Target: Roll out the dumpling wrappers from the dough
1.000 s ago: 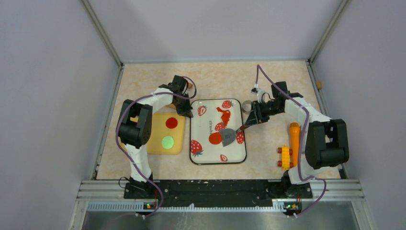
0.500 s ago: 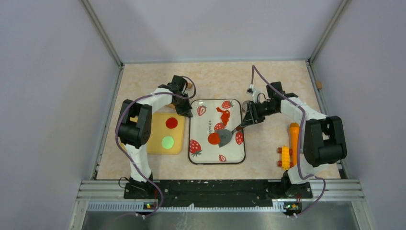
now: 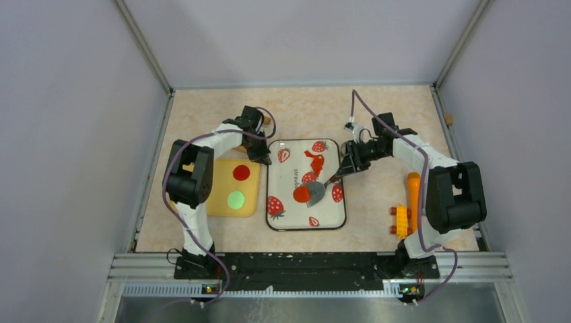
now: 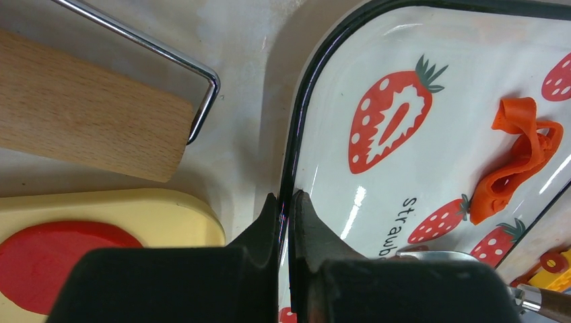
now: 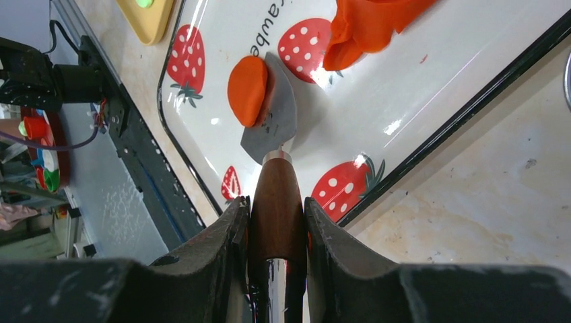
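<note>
A strawberry-print tray (image 3: 279, 222) lies mid-table. My left gripper (image 3: 260, 157) is shut on the tray's black rim (image 4: 296, 141) near its far left corner. My right gripper (image 3: 349, 166) is shut on the wooden handle (image 5: 277, 202) of a spatula. Its metal blade (image 5: 279, 118) rests on the tray against a round orange-red dumpling wrapper (image 3: 301, 194) (image 5: 248, 81). A ragged scrap of dough (image 3: 314, 161) (image 4: 518, 161) lies at the tray's far side. A red wrapper (image 3: 241, 172) and a green wrapper (image 3: 236, 199) lie on a yellow board (image 3: 217, 202).
A wooden roller with a wire frame (image 4: 81, 114) lies behind the board, beside the left gripper. An orange carrot-like toy (image 3: 413, 192) and a yellow and red block piece (image 3: 402, 221) lie right of the tray. Frame rails run along both table sides.
My right gripper has moved a little to the left and away with the spatula. The blade and the wrapper against it have slid slightly left on the tray. The left gripper has not moved.
</note>
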Tool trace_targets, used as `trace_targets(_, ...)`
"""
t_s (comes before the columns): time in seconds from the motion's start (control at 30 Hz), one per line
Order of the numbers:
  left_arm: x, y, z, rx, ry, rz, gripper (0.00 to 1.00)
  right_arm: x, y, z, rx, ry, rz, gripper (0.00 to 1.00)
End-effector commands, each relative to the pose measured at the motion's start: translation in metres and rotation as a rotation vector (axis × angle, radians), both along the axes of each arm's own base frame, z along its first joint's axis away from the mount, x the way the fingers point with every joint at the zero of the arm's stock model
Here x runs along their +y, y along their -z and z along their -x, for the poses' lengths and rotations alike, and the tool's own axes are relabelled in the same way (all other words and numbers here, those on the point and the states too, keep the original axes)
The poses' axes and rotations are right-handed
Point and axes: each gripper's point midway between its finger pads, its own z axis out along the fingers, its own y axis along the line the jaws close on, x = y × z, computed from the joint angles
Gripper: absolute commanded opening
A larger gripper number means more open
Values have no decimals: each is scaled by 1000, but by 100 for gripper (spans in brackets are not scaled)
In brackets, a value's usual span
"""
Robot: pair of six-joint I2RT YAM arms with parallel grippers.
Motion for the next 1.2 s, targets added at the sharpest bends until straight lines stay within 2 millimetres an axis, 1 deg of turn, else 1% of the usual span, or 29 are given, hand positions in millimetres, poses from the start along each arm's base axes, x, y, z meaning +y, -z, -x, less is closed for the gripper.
trace_targets(0.0, 1, 8, -3, -11, -5, -17, 0, 18, -39, -6, -55, -51, -97, 0)
trace_targets(0.13, 1, 4, -8, -31, 3, -23, 0, 22, -56, -1, -52, -58, -140, 0)
trace_targets(0.2, 1, 1, -9, -40, 6, -22, 0, 24, -60, 1, -42, -57, -160, 0)
trace_targets(0.3, 0, -5, -11, -55, 12, -19, 0, 25, -60, 2, -40, -54, -167, 0)
trace_targets(0.43, -6, -24, -15, -99, 43, 17, 0, 19, -51, -4, -72, -40, -111, 0)
trace_targets(0.53, -9, -34, -17, -124, 62, 32, 0, 11, -47, -11, -97, -20, -78, 0)
trace_targets(0.63, -10, -35, -15, -124, 73, 42, 0, 1, -41, -17, -122, -3, -24, 0)
trace_targets(0.83, -18, -29, -8, -104, 96, 90, 0, -10, -14, -18, -118, 17, 67, 0)
trace_targets(0.93, -21, -28, -7, -101, 105, 107, 0, -10, -4, -20, -111, 20, 83, 0)
trace_targets(1.0, -23, -30, -8, -105, 110, 117, 0, -8, -2, -23, -118, 9, 86, 0)
trace_targets(1.17, -25, -31, -9, -110, 117, 130, 0, 9, -1, -23, -110, -45, 44, 0)
